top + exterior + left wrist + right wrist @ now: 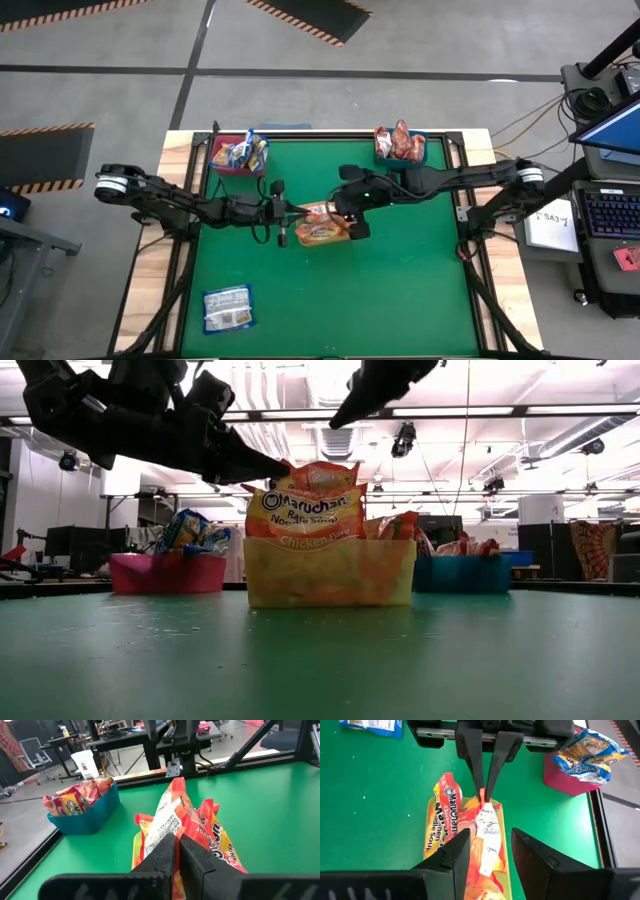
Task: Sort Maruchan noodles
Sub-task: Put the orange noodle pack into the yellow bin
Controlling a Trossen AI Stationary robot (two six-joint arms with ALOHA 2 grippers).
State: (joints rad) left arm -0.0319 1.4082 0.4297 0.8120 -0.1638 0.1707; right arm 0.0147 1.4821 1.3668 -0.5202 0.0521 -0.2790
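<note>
An orange Maruchan packet (pixel 170 815) stands on edge in a yellowish bin (pixel 330 585) at the table's middle, beside another orange packet (pixel 440 820). My left gripper (pixel 176 851) reaches in from the table's left and is shut on that packet. My right gripper (pixel 490 847) hangs open above the bin (pixel 322 238), one finger on each side of the packet, touching nothing. Blue-and-silver packets (pixel 245 150) fill a red bin (pixel 228 165), and red packets (pixel 400 142) fill a blue bin (pixel 420 152). One blue-and-silver packet (pixel 227 307) lies flat near the near-left corner. My left gripper pinches the orange packet's upper end seam (pixel 483 806) between its two fingers (pixel 268 464). It comes from the table's left, slanting slightly down. The packet (pixel 318 475) stands on edge, tilted, with its lower part in the yellowish bin among the other packets.
The red bin (pixel 165 572) sits at the far-left corner and the blue bin (pixel 462 573) at the far right. Black rails (pixel 180 150) edge the green mat (pixel 400 290). Open green surface lies near and to the right of the middle bin.
</note>
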